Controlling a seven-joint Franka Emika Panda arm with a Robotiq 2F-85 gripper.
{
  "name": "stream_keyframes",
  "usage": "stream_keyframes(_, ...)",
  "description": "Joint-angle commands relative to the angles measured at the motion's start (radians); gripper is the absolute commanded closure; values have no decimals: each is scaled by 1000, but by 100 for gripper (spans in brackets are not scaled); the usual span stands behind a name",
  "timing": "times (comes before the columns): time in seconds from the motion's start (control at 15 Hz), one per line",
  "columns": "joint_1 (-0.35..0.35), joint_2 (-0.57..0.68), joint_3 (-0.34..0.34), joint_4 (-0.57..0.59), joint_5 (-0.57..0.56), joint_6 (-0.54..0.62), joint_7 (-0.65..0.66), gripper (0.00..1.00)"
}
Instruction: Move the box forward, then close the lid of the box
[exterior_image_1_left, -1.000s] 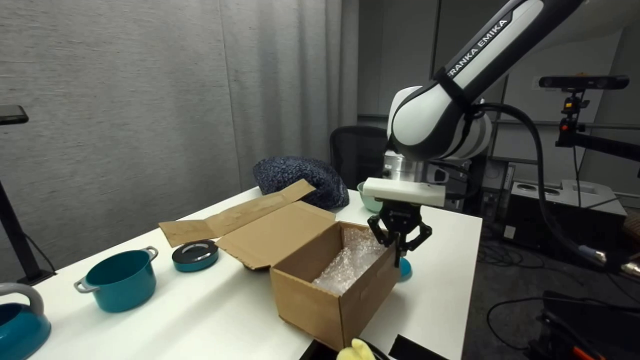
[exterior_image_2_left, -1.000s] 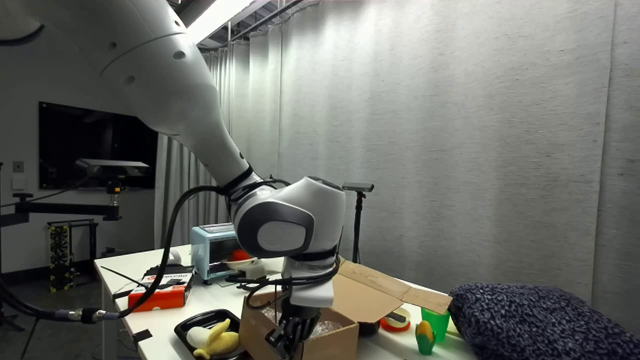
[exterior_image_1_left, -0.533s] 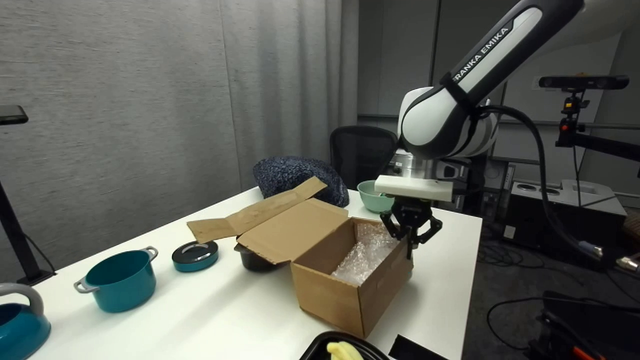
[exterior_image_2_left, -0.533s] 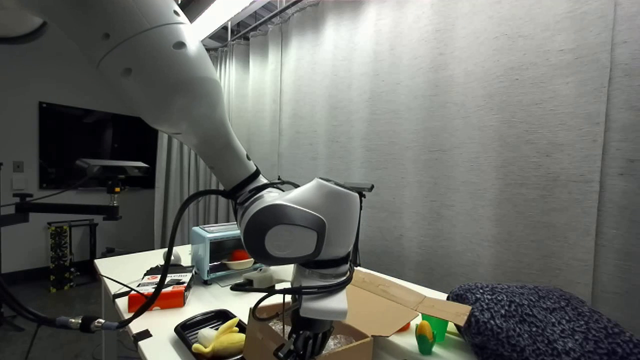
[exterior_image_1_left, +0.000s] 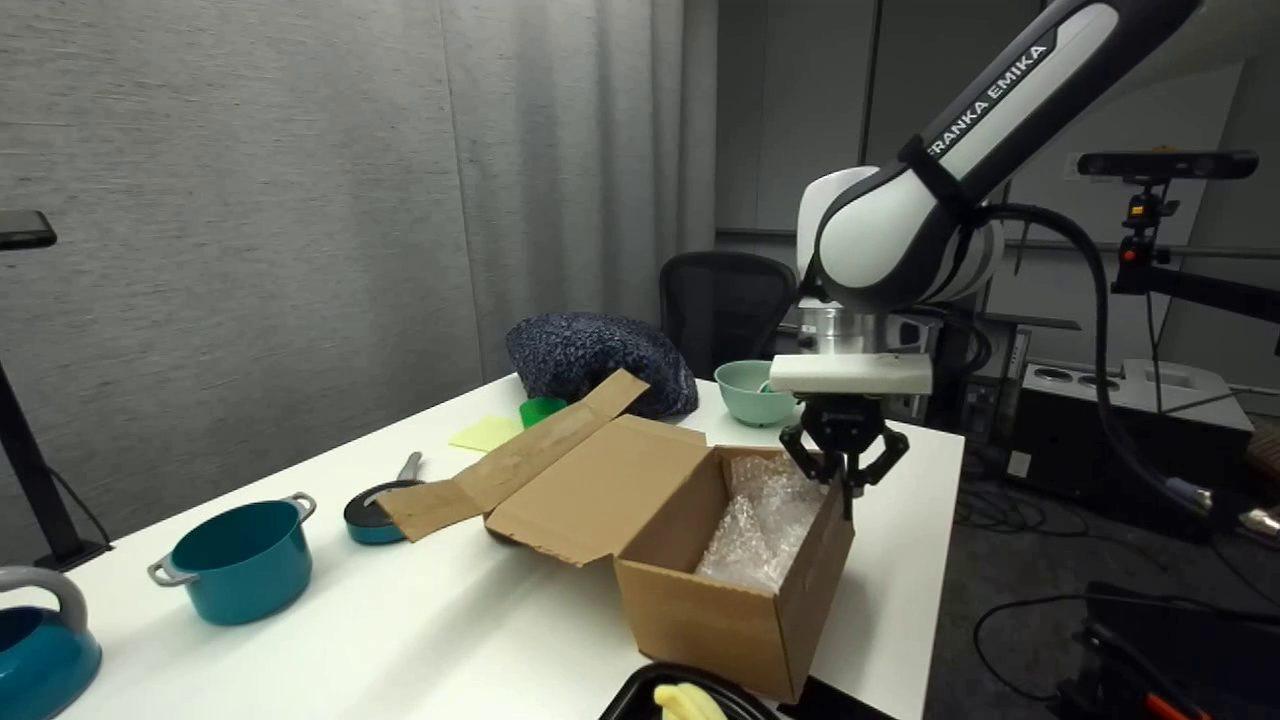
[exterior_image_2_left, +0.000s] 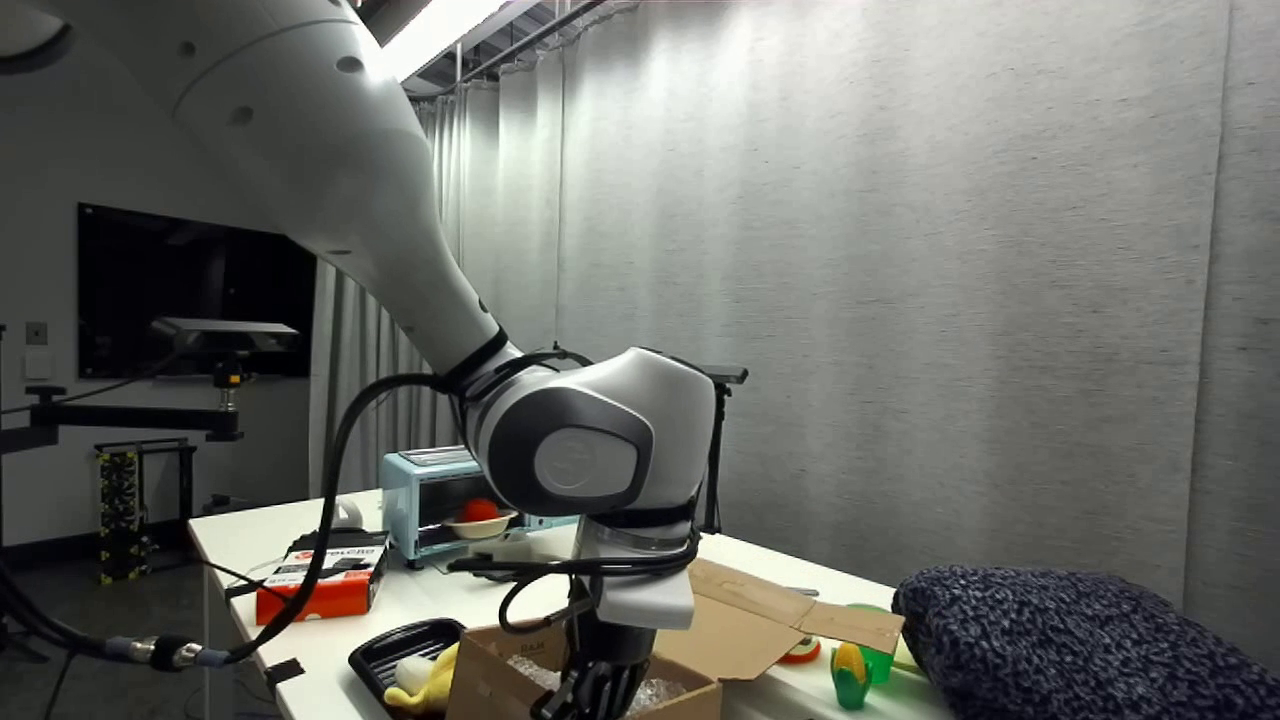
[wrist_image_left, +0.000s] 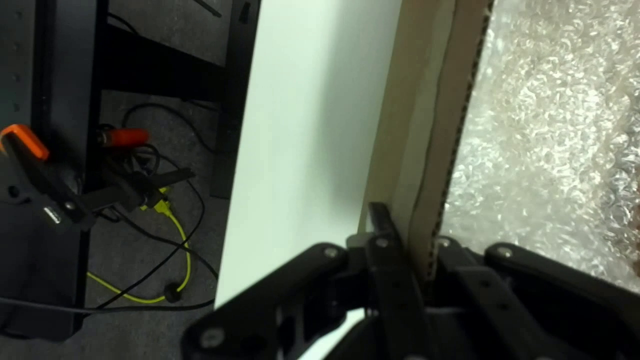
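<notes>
– Where is the box?

– The brown cardboard box stands on a white desk, near one edge; in the wrist view a strip of the desk shows alongside it. Transparent bubble wrap lies inside.

– And its lid?

– Folded back. The lid hinges on the long side away from the pincer and slants out over the desk, with a narrower strip bent along its outer edge. The top of the box is uncovered.

– What is the pincer doing?

– Pinching the rim of the opposite long wall of the box. The wrist view shows one jaw outside the cardboard and the other inside, on the bubble wrap side. A white and black arm reaches down to it from above.

– Anything else nearby?

– In an exterior view, a teal pot with grey handles stands well apart from the box, on the lid side, and a pale green bowl sits behind the box. In both exterior views, a black tray holding a yellow banana lies just beside a corner of the box; whether they touch, I cannot tell. A dark speckled cushion rests near the lid.
</notes>
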Motion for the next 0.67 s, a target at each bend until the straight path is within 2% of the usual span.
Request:
stream_keyframes(0.0, -10, -53, 2, -59, -26, 24, -5, 98)
stream_keyframes(0.6, -2, -20, 4, -146, -38, 193, 46, 98)
